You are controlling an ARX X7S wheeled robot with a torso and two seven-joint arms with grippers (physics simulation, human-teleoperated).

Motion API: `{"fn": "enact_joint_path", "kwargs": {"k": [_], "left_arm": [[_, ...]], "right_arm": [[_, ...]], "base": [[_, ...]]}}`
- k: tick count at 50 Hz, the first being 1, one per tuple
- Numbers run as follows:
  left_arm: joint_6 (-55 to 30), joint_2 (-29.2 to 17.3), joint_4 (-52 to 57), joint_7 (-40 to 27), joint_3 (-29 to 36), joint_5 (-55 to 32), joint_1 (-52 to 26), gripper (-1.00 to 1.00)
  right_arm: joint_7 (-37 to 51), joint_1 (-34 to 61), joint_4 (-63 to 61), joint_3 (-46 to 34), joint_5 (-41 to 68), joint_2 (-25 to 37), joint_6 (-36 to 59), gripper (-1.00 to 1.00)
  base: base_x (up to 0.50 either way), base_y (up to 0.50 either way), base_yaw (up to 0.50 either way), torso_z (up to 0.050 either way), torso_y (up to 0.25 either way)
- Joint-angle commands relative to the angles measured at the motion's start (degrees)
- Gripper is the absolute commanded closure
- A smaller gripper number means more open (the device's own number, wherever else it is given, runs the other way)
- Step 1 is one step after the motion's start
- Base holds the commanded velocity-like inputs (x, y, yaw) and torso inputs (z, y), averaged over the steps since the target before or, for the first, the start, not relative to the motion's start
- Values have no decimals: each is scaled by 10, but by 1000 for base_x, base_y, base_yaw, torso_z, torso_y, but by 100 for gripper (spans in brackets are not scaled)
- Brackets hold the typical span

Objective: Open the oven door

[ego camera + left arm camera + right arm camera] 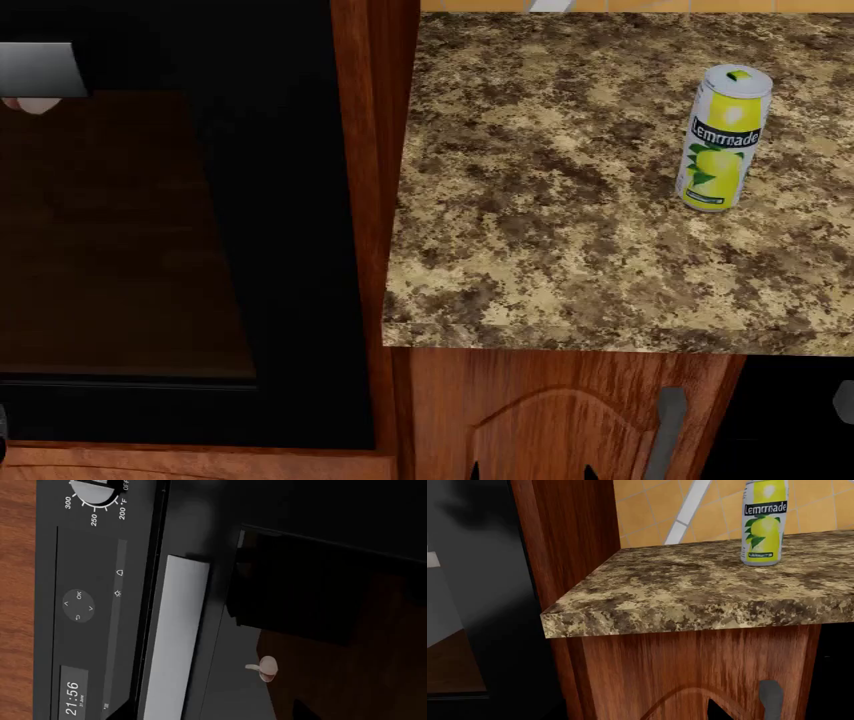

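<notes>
The oven door [220, 630] fills the left wrist view: a black frame, a brown-tinted glass window [347, 670] and a grey bar handle [175, 640] running beside the control panel [87, 605]. My left gripper [212, 716] is open, with only its two dark fingertips [122, 713] showing wide apart at the frame's edge, and the handle lies between them. In the head view the oven door [287, 250] stands at the left with one end of its handle [40, 70] showing. My right gripper [530, 472] is open and empty, low in front of the wooden cabinet door [561, 430].
A yellow lemonade can [722, 138] stands on the speckled stone counter [561, 230] right of the oven. Below it the cabinet door carries a slim grey handle [667, 430]. A black appliance front [787, 420] is at the lower right. A wooden post [567, 540] separates oven and counter.
</notes>
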Motion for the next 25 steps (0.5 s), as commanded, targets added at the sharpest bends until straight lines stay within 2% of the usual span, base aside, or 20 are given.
{"fn": "enact_joint_path", "kwargs": {"k": [1,25], "left_arm": [[36,1,-53,19,33,24,-57,-100],[112,45,-200,36,84,44,-168,-100]], "right_arm": [[3,3,3,-4,2,1,-1,-100],[10,13,11,-11,5,5,1,-100]], "base": [[0,0,0,0,0],[0,0,0,0,0]]}}
